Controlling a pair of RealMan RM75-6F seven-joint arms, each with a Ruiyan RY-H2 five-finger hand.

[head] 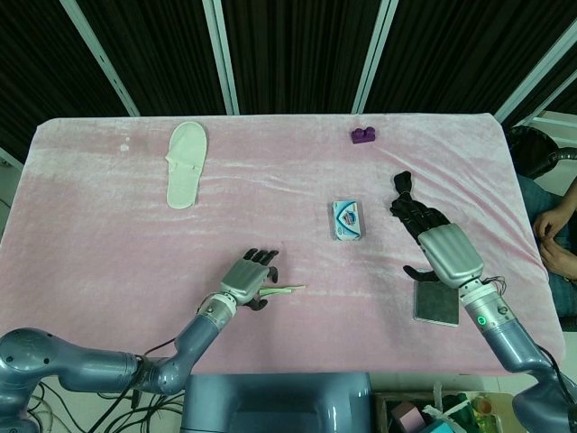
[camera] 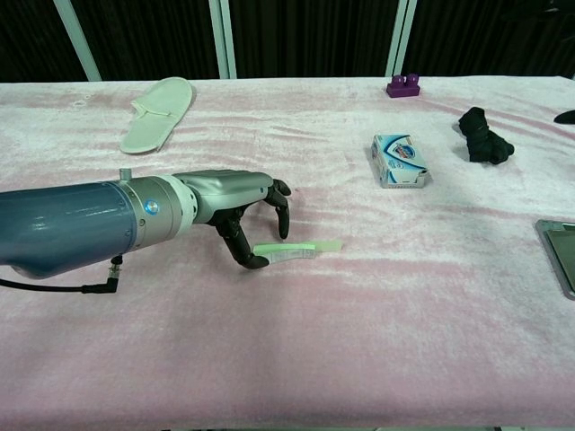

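Note:
A thin pale green strip (head: 286, 290) (camera: 297, 250) lies flat on the pink cloth near the front middle. My left hand (head: 246, 280) (camera: 235, 208) hovers low at its left end, fingers loosely curled and apart; the thumb tip touches or nearly touches that end, and nothing is gripped. My right hand (head: 443, 252) hangs over the right side of the table with its fingers stretched out and nothing in it. It sits between a soap box (head: 347, 220) (camera: 399, 159) and a dark flat tray (head: 437, 305). A black crumpled item (head: 402, 184) (camera: 483, 135) lies just beyond its fingertips.
A white slipper (head: 186, 165) (camera: 158, 111) lies at the back left. A purple block (head: 362, 136) (camera: 403, 86) stands near the far edge. The pink cloth covers the table (head: 108, 244). A person sits beyond the right edge (head: 557, 239).

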